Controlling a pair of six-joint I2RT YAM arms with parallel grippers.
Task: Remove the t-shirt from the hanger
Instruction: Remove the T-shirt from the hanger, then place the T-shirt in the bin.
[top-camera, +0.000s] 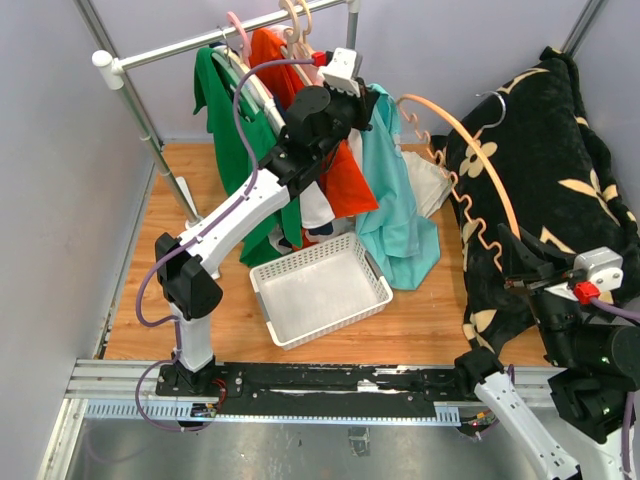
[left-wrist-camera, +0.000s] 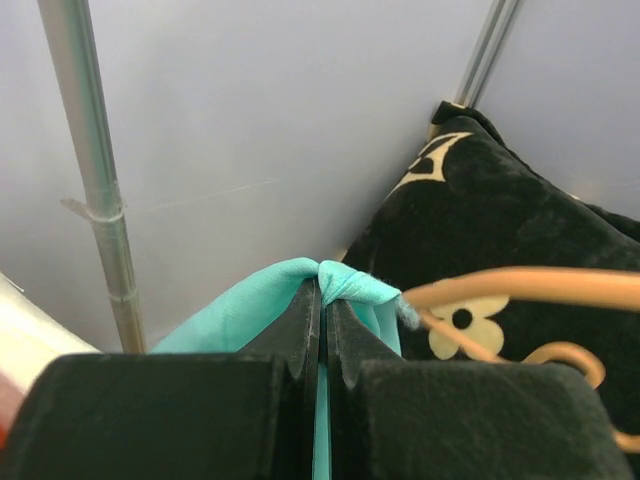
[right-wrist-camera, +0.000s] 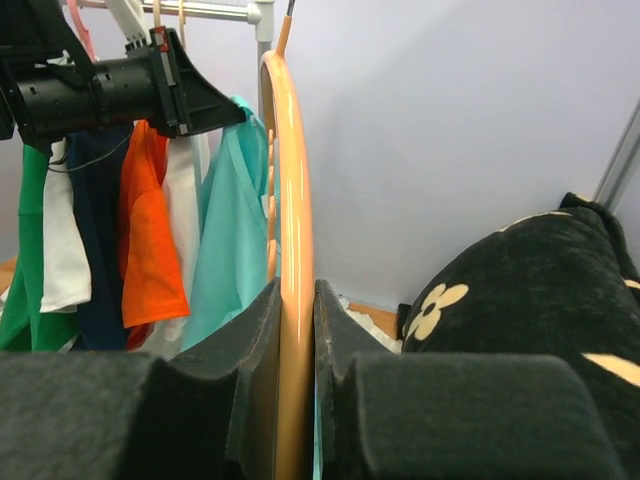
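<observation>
Left gripper: raised beside the clothes rail. Its jaws are clenched on a small fold of the teal t-shirt. In the left wrist view the fingers press flat together and the cloth bunches at their tips.
T-shirt: it hangs from that pinch and drapes down at the right end of the row of clothes. Its hem falls just beside the far right corner of the white basket. From the right wrist it shows as a teal sheet just left of the hanger.
Right gripper: raised on the right, in front of the black flowered cushion. It grasps the peach hanger, with both pads tight on the thin bar.
Hanger: off the rail, it arches from the right gripper up and left toward the left gripper. Its far end meets the pinched fold of teal cloth. I cannot tell from here whether any of it is inside the shirt.
Rail: a green shirt and an orange shirt hang there on their own hangers, left of the teal one.
Table: wooden top, with the basket near the middle and a pale cloth lying between the t-shirt and the cushion.
</observation>
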